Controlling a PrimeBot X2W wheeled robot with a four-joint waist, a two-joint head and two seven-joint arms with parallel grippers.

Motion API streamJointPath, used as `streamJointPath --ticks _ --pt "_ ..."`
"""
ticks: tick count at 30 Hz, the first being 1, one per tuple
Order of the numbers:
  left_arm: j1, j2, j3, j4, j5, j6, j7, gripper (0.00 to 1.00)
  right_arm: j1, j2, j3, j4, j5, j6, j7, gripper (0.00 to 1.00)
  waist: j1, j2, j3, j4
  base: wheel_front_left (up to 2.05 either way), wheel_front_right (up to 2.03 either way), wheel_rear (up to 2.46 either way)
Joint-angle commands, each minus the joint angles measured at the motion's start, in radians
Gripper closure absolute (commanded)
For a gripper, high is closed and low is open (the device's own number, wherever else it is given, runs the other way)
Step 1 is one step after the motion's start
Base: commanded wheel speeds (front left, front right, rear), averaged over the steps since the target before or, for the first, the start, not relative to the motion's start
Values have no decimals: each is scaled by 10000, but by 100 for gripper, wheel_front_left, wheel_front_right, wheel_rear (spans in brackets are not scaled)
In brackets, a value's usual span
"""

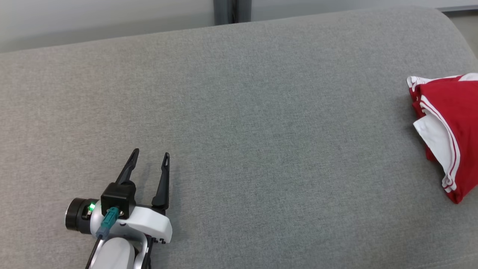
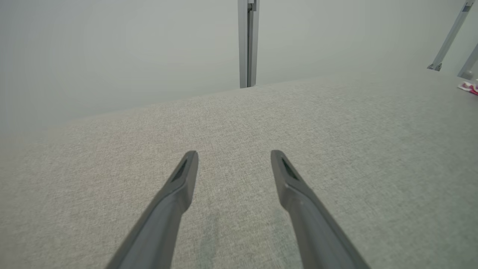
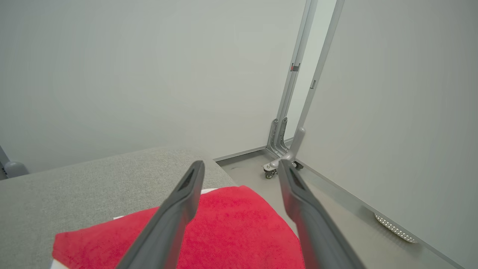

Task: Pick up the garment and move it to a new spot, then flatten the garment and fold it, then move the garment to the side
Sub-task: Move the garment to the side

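Note:
The garment (image 1: 452, 127), a red shirt with white parts and red-white striped trim, lies folded at the right edge of the grey upholstered surface (image 1: 239, 112). Far from it, at the lower left, my left gripper (image 1: 151, 153) hovers open over bare fabric, fingers spread with nothing between them (image 2: 234, 153). In the right wrist view, my right gripper (image 3: 242, 164) is open just above the garment (image 3: 231, 228), its two fingers apart and holding nothing. A tiny strip of the garment (image 2: 469, 87) shows at the far right of the left wrist view.
The grey surface curves down at its right end, close to the garment. Beyond it are pale walls, a grey post (image 1: 231, 11) behind the far edge, and a wheeled metal frame (image 3: 283, 149) on the floor to the right.

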Motion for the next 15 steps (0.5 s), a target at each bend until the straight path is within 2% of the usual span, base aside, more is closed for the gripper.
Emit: streamJointPath --ticks 1,7,15 --pt "137 40 64 -25 -70 84 -41 0 287 196 250 -245 209 -3 -13 0 0 0 -171 127 0 0 0" --pt "401 37 295 -92 -377 271 -41 0 1488 1004 1971 -1788 1418 -3 -13 0 0 0 -654 437 0 0 0" --pt "746 36 473 -151 -600 411 -40 0 3110 1297 4229 -2796 2847 -3 -13 0 0 0 -1127 930 0 0 0"
